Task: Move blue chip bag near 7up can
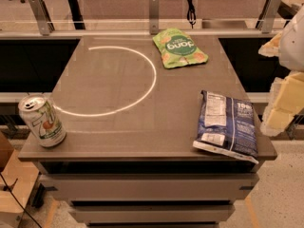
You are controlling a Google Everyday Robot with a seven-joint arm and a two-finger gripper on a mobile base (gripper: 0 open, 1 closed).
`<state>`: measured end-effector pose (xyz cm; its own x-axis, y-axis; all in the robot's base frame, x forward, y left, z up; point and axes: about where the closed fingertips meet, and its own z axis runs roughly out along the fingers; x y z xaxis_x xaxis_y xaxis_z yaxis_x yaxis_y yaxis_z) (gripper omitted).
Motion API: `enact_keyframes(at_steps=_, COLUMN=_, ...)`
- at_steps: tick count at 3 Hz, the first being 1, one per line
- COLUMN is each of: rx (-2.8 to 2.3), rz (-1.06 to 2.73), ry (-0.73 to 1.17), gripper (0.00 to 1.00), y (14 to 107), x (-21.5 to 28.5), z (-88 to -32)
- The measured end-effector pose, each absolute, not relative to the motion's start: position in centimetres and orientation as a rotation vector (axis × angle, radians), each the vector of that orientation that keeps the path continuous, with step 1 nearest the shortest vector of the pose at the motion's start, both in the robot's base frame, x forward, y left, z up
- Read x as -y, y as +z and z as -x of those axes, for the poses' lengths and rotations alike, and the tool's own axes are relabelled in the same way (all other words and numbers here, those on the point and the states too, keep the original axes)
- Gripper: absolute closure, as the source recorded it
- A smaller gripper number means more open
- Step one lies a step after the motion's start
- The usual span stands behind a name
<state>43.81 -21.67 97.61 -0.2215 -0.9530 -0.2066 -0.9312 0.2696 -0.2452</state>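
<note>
Where the view looks down from the front, a broad grey table (142, 127) takes up most of it, with darker shelves stacked beneath its top. A thin bright ring of reflected light (151, 77) curves across the left half of the surface and is open on its far-left side. Behind the table runs a pale rail with metal posts (153, 13).

At the right edge of the view, beyond the table's right side, hangs the robot's arm, a white part above and cream-yellow parts below. These lower parts are the gripper (281, 101). It sits off the table and just to the right of the blue chip bag, holding nothing. It is fully open, though it is partly cut off by the border of the view.

The blue chip bag (228, 127) lies flat on the front-right part of the table, its white label panels facing up and its lower end reaching the front edge. It is well apart from the 7up can, with the width of the table between them.

A light green snack bag (179, 47) lies flat near the far edge, right of centre.

The 7up can (42, 121) stands upright at the front-left corner, its shiny top showing.
</note>
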Motion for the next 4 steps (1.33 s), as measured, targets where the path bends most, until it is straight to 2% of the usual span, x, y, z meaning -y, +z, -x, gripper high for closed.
enact_keyframes(at_steps=2, rx=-2.191, rz=1.723, ry=-0.036, gripper=0.00, y=97.1, x=21.2, z=-44.0)
enact_keyframes(at_steps=4, rx=-2.093, rz=1.671, ry=0.243, gripper=0.00, y=91.8, x=17.6, z=-45.1)
